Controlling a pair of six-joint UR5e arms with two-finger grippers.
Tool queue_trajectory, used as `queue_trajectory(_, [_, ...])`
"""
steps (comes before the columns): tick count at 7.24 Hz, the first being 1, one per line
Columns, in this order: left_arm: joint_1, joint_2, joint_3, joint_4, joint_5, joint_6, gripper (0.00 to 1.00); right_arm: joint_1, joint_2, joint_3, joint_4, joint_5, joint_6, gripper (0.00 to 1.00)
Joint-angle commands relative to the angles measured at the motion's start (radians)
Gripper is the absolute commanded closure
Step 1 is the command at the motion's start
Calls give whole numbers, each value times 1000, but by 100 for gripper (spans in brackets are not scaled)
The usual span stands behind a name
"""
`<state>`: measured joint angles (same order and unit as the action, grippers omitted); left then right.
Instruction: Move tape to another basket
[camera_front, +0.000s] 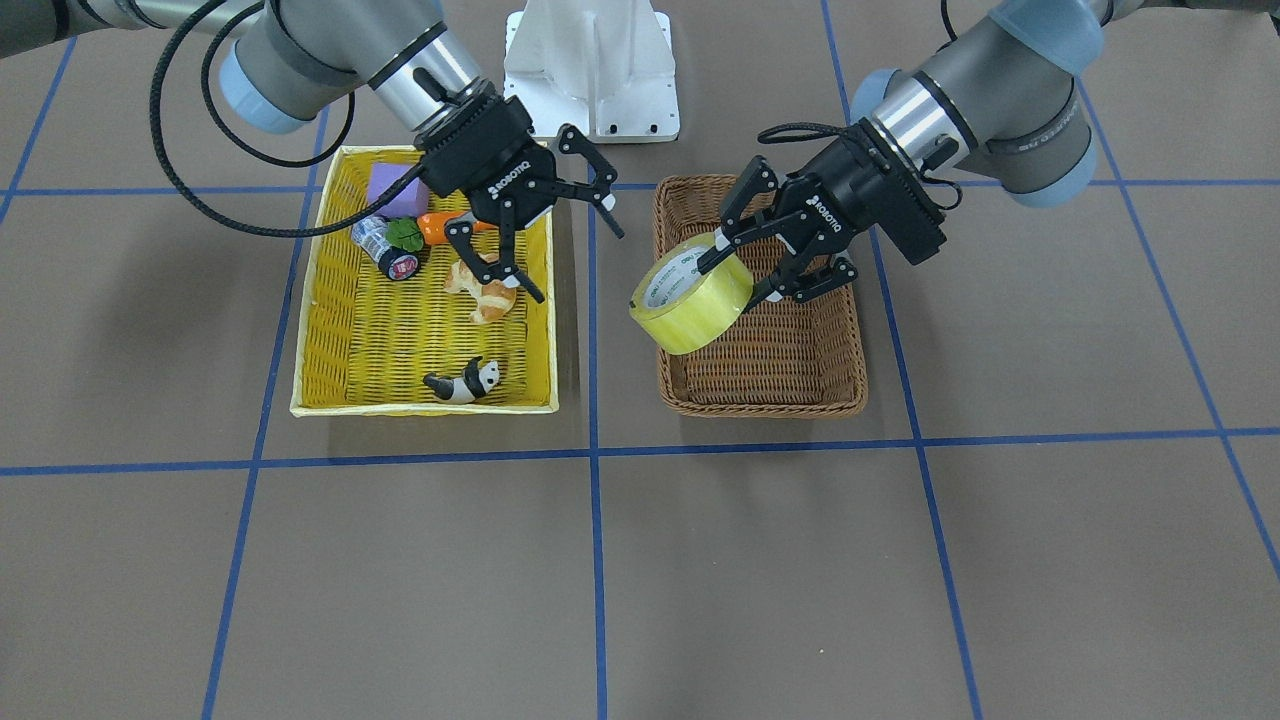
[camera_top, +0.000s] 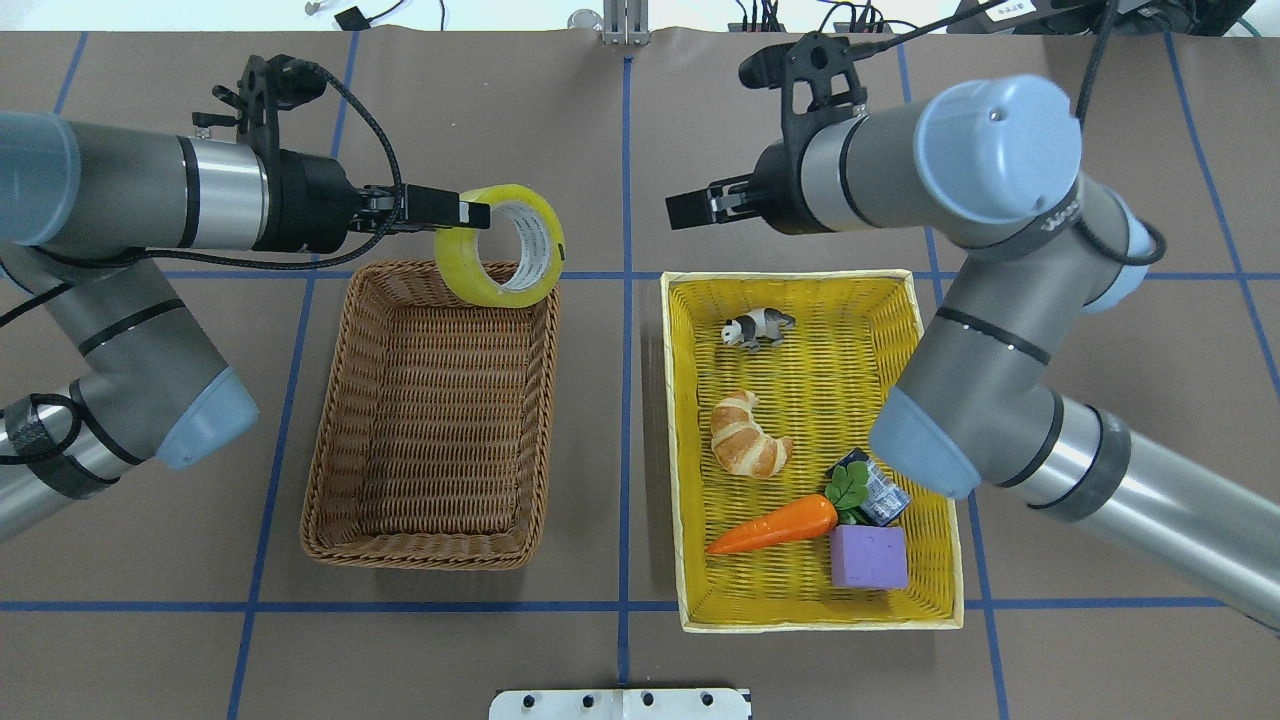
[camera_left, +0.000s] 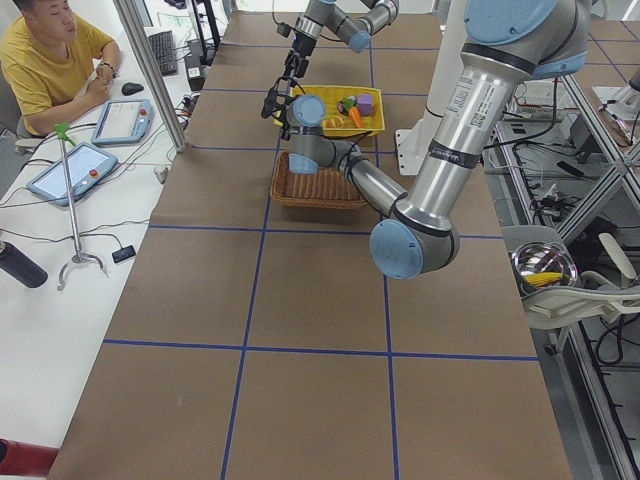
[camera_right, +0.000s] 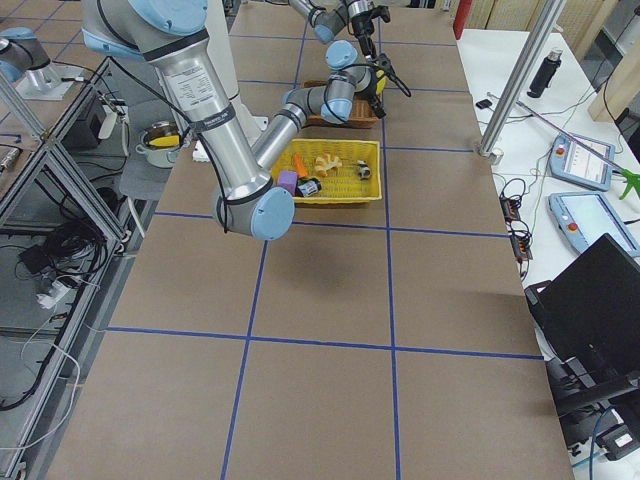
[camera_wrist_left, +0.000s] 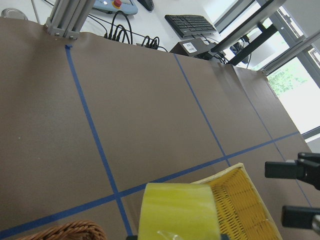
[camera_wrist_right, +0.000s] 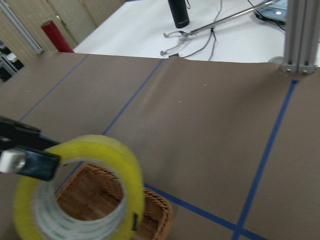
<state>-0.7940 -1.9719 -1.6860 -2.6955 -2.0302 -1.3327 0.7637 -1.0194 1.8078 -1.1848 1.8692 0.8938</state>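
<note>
The tape (camera_top: 500, 245), a yellowish roll with a white core, hangs on edge in my left gripper (camera_top: 470, 215), which is shut on its wall. It is held above the far corner of the dark brown wicker basket (camera_top: 420, 555), on the side nearest the yellow basket. In the front view the tape (camera_front: 690, 295) hangs over the brown basket's (camera_front: 760, 405) edge in the left gripper (camera_front: 735, 280). It also shows in the left wrist view (camera_wrist_left: 180, 210) and the right wrist view (camera_wrist_right: 85, 200). My right gripper (camera_front: 580, 262) is open and empty, raised near the yellow basket.
The yellow basket (camera_top: 810, 620) beside the brown one holds a panda figure (camera_top: 757, 326), a croissant (camera_top: 745, 435), a carrot (camera_top: 775, 525), a purple block (camera_top: 868, 556) and a small bottle (camera_top: 880, 495). A white mount (camera_front: 592, 70) stands at the robot's side.
</note>
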Motion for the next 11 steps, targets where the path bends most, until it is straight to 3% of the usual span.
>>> queue_trajectory(1, [2,59,35,-111,4,-278,100,234,-34,-39,-283,262,-281,0])
queue_trajectory(3, [39,77,135,-240,91,-304,100,392,-118,-39,-505,268,-708,0])
queue_trajectory(4, [56,77,199,-319,117,-304,100,466,-169,-38,-542,287,-786,0])
queue_trajectory(7, [87,77,285,-434,148,-306,100,650,-397,-38,-530,369,-1129,0])
queue_trajectory(8, [142,76,287,-432,209,-304,100,669,-418,-39,-530,366,-1165,0])
queue_trajectory(10, [171,77,284,-431,229,-292,100,671,-418,-39,-530,363,-1164,0])
queue_trajectory(11, [171,85,285,-431,226,-249,62,671,-418,-39,-530,363,-1161,0])
